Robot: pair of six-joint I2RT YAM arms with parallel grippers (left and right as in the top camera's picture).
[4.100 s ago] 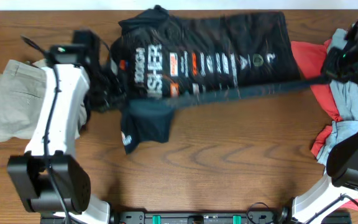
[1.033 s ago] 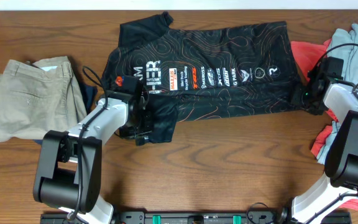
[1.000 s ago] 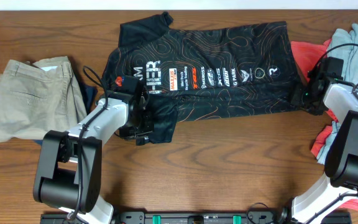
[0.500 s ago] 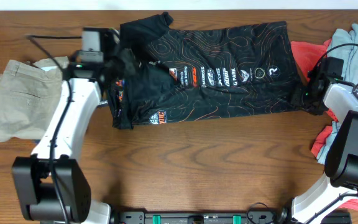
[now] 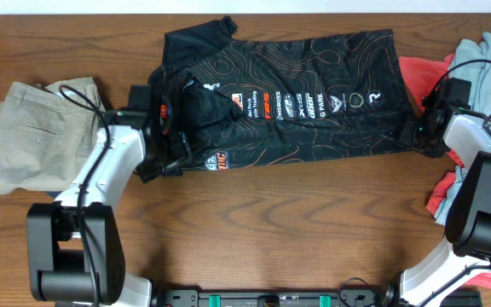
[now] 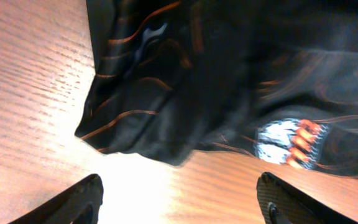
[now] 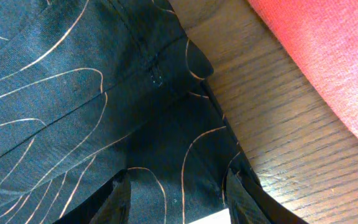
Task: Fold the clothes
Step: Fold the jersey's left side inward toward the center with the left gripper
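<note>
Two released pincers, visible in wrist close-ups and from overhead: left pincer (image 6: 179, 185) beside jersey (image 5: 314, 111), right pincer (image 7: 180, 188) astride its hem corner.

White shells and bulky black joints make up the left arm (image 5: 107, 164) and right arm (image 5: 471, 136); the left hand (image 6: 179, 202) has dark, rounded fingertips.

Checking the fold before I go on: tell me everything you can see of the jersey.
The jersey is black, thin-looking fabric with fine orange contour lines and a row of white, red and orange logos. It lies flat on the far side of the wooden table, its left part folded over the body, one sleeve poking out far left. The left gripper, fingers open, hovers at the folded edge. The right gripper straddles the right hem; grip unclear.
</note>
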